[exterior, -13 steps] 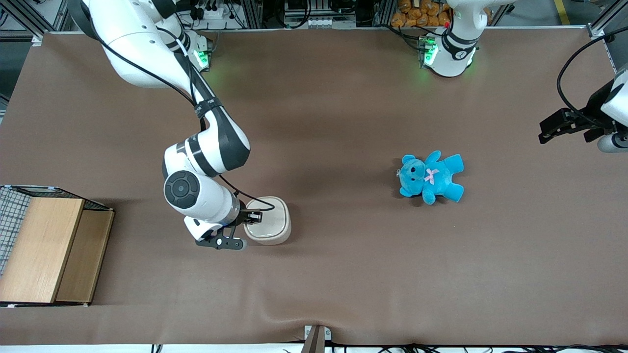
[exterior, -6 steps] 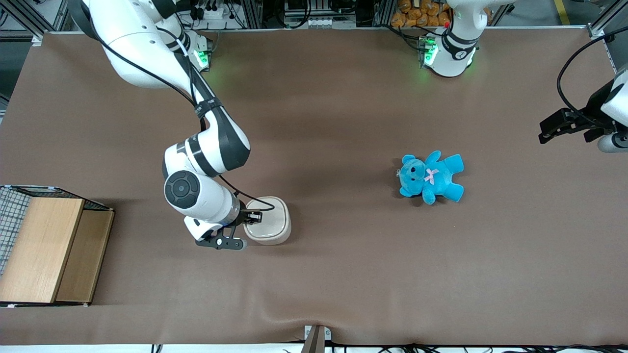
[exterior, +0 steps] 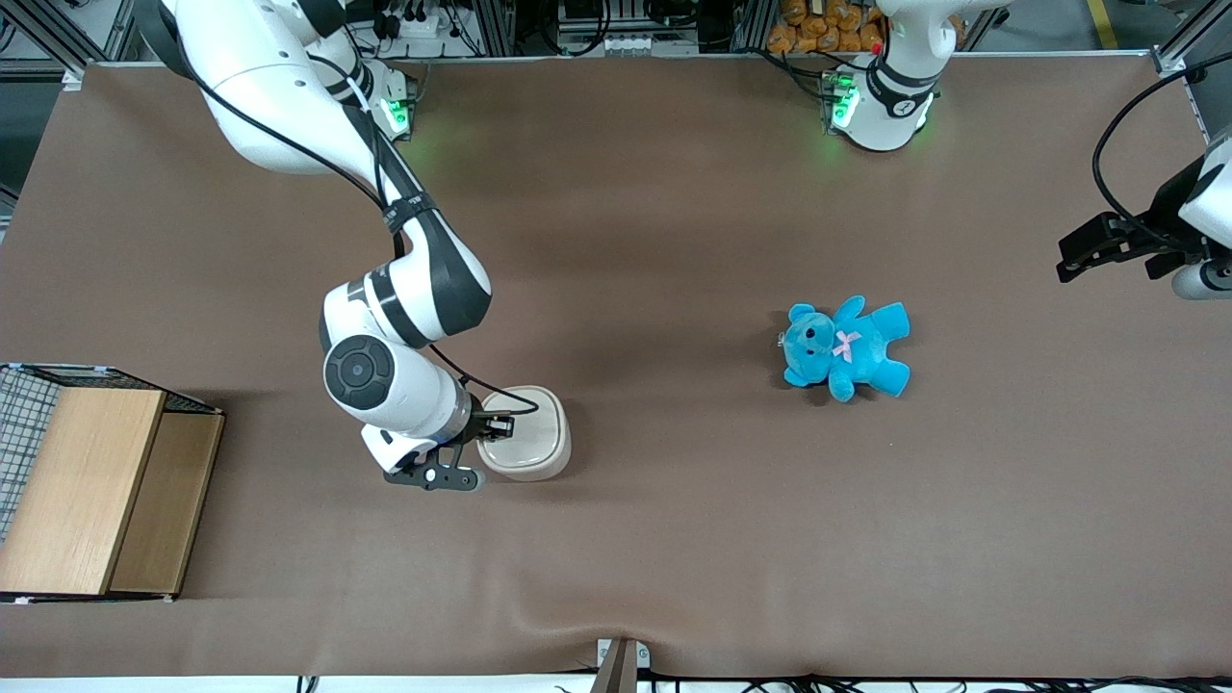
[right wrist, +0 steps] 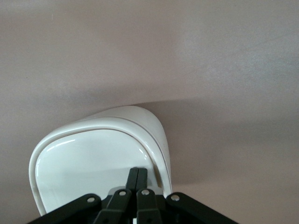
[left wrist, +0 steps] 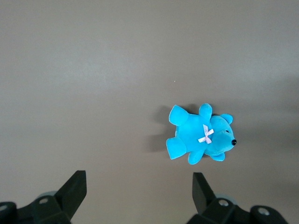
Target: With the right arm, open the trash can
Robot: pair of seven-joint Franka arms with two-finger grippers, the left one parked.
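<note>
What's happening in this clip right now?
The right arm has its pincer down at the edge of the trash can, fingers shut together and resting on the flat lid. The lid looks closed. A blue teddy lies untouched toward the parked arm's end of the table.

Even, bright overhead light on the brown desk (exterior: 674, 539); soft shadows beside the teddy bear (exterior: 847, 347) and the wooden box (exterior: 87, 486). Green glow at both arm bases. The trash can (right wrist: 100, 154) lid shows mild glare, and the gripper (right wrist: 138, 184) above it appears slightly soft.
</note>
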